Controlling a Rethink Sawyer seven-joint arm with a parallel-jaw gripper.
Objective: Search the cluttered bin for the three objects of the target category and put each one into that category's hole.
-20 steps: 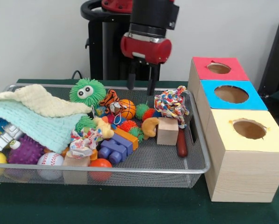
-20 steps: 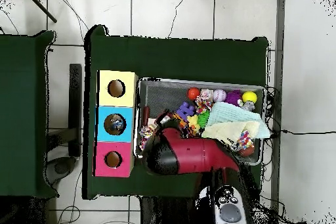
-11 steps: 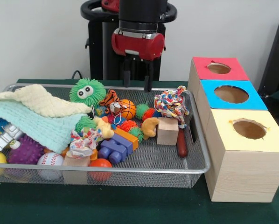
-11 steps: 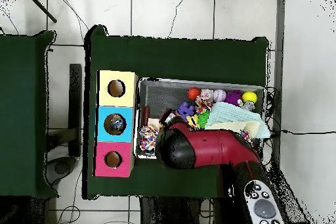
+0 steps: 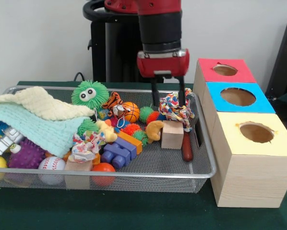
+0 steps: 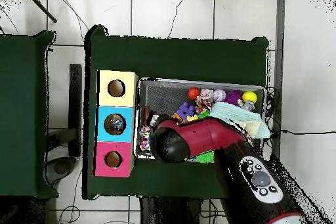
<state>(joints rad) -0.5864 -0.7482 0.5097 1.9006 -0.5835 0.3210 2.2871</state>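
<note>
Rope toy (image 5: 176, 108) at the right end of the wire bin (image 5: 201, 168), beside the wooden block (image 5: 172, 134). Just to the right of the gripper (image 5: 168, 97), fingers apart. Needs a small shift over and a short drop down.

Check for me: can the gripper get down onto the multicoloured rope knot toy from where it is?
Probably yes, with a small shift over. The gripper hangs open just to the left of the rope knot toy. The toy tops the clutter beside the wooden block; nothing covers it.
</note>
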